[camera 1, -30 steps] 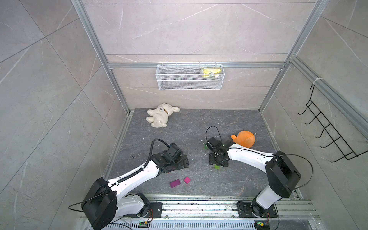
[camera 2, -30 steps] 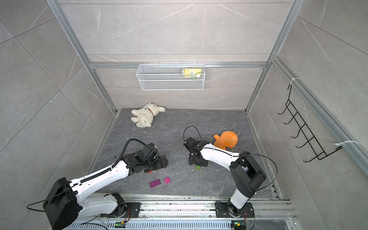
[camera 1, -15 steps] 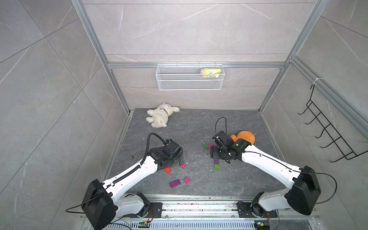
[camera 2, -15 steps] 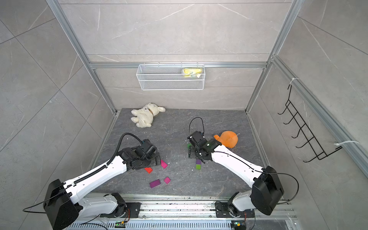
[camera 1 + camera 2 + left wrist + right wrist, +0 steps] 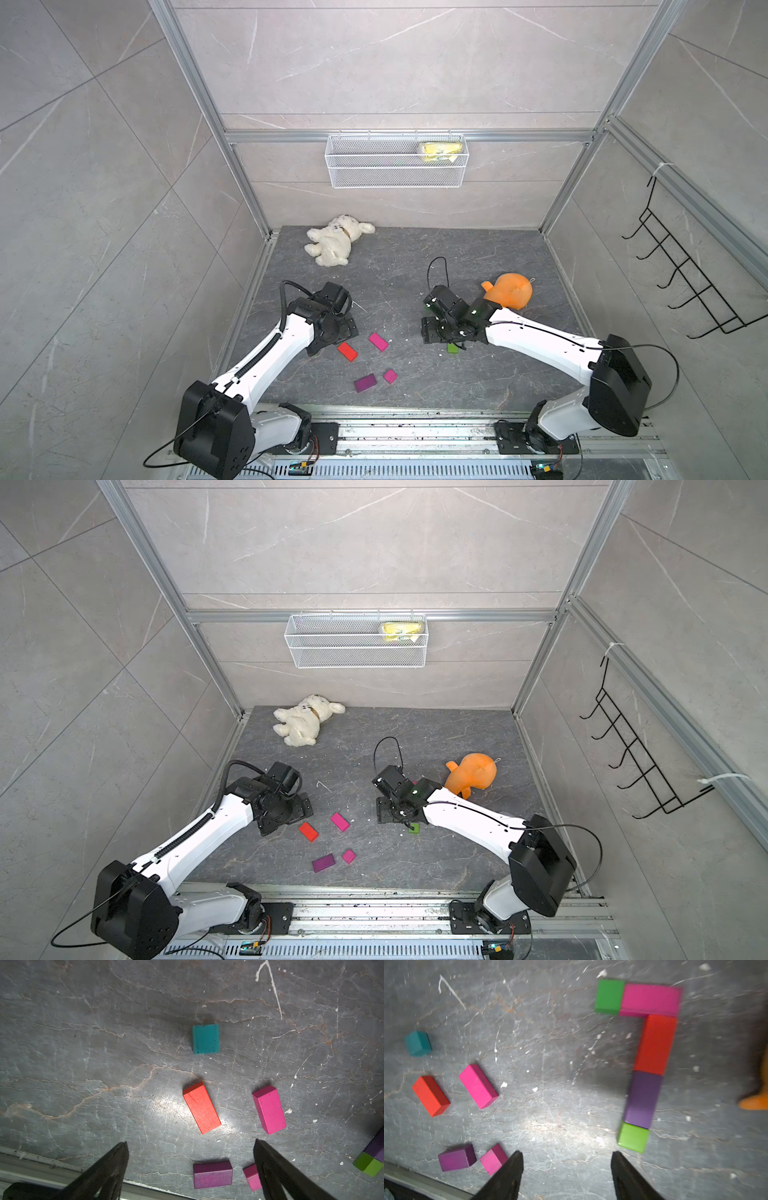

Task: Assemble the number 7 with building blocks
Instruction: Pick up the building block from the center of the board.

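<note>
So the 7 (image 5: 654, 1047) is down on the surface (image 5: 560, 1095) on the right arm's side, near the orange plush (image 5: 509, 291). The right wrist view is a bit blurry, but you can read it fine. The green square (image 5: 609, 996) touches the magenta block (image 5: 651, 999) to make the short bar. Then the red block (image 5: 655, 1044), purple block (image 5: 643, 1099) and lime square (image 5: 632, 1136) sit end to end as the stem, coming off the magenta end. The stem leans a touch rather than running dead straight. In both top views the right arm covers most of it, and only the lime square pokes out.

The right gripper (image 5: 566, 1155) has its jaws apart with nothing in them, just bare surface between. The lime square is close to one fingertip but not touching.

The left gripper (image 5: 190, 1144) is spread wide and empty too, over the spare blocks: teal square (image 5: 205, 1038), loose red (image 5: 201, 1107), loose magenta (image 5: 269, 1109), loose purple (image 5: 212, 1175) and a pink square (image 5: 252, 1177) half hidden behind one finger. None of those touch each other. They sit well apart from the 7, between the two arms. The white dog (image 5: 336, 241) is lying way at the back.
</note>
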